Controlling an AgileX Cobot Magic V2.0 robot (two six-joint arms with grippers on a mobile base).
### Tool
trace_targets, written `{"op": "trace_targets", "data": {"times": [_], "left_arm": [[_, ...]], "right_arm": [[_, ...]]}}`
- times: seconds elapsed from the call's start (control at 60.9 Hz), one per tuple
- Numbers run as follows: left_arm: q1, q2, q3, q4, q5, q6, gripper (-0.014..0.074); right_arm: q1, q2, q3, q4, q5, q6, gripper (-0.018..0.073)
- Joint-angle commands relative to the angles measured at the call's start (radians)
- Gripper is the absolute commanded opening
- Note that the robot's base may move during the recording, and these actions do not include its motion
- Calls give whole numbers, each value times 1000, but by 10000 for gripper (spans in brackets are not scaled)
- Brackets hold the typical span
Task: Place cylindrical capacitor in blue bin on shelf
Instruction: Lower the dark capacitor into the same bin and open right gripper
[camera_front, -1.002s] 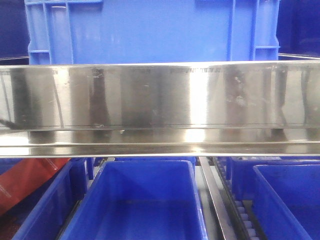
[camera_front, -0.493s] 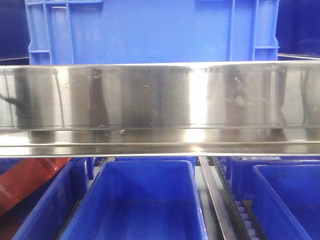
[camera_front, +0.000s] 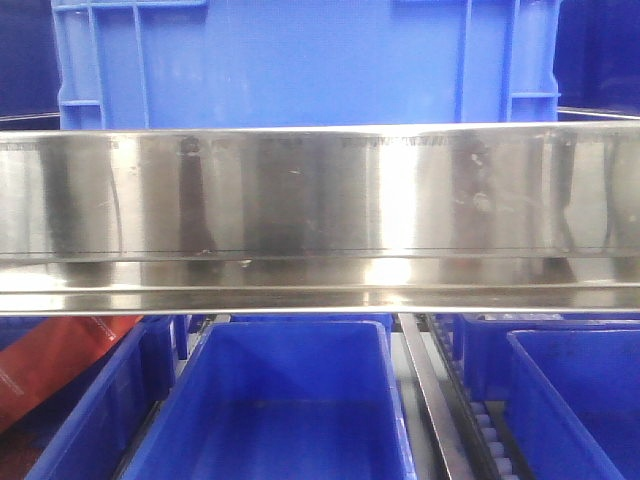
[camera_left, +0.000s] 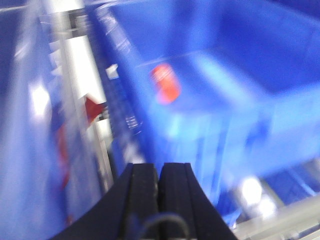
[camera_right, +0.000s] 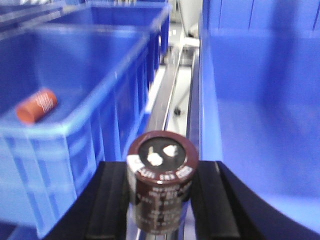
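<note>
Dark brown with pale print, the cylindrical capacitor (camera_right: 161, 185) sits clamped in the right pincer (camera_right: 161, 200). Black fingers (camera_right: 112, 200) press it from both sides, and its end with two pale terminals is turned toward the wrist camera. So the pick is done and the part is at the shelf; only the drop remains. It hangs over the gap between two bins, not over either one, so I'd judge it needs a sideways shift, a lowering and a release.

Just to its left, the left-hand bin (camera_right: 75, 132) holds a small orange-red cylinder (camera_right: 36, 106) lying on its side. Just to its right, the right-hand bin (camera_right: 260, 60) shows only bare blue floor in the part I can see. Between them a steel runner (camera_right: 172, 95) leads away.

The left pincer (camera_left: 160, 182) has its fingers pressed together with nothing between them. That view is badly smeared, though an orange-red blur (camera_left: 166, 84) shows inside a blue tub (camera_left: 240, 60) beyond, probably that same cylinder.

From the front, the middle lower bin (camera_front: 290, 420) looks empty, and so does the right lower bin (camera_front: 580, 400) as far as it shows. A red printed strip (camera_front: 50, 360) lies at far left; I cannot tell whether it is in a bin. Above runs the shelf (camera_front: 320, 200) with its shiny rail. Higher up stands a large blue crate (camera_front: 300, 60), its contents hidden. Neither arm appears there.
</note>
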Motion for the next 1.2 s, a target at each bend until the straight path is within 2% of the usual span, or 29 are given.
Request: {"op": "trace_targets", "data": {"times": [0.0,0.115,0.246,0.361,0.591,0.755,1.002,1.067,1.1,1.182], "left_arm": [[22,-93,89,-3,-24,-19,-111],[34,-187,182,-3,-24,-19,-111],[34,-265,253,-10,-24,-19,-111],[34,-291,274,-10,-21,-19,-111],[34,-293,274,-10,-19,-19,-111],[34,-293,274,-18,-19,-19,-111],[34,-293,274,-34,-19,-19,-111],[34,-293,274,-34,-19,-19,-111],[34,-293,274,-34,-19,-19,-111],[34,-293,274,-38,-19,-19,-111]], "right_arm": [[15,46,-64,-1,-21,-10,-162],[59,121,-156,2,-15,-40,-162],[154,256,-304,3,-14,-61,-162],[247,400,-438,3,-7,-61,-162],[379,675,-628,3,30,-61,-162],[412,837,-688,3,49,-61,-162],[412,982,-704,3,44,-61,-161],[412,997,-704,3,48,-61,-112],[412,1002,-704,3,54,-61,-49],[412,1008,-704,3,59,-61,193]]}}
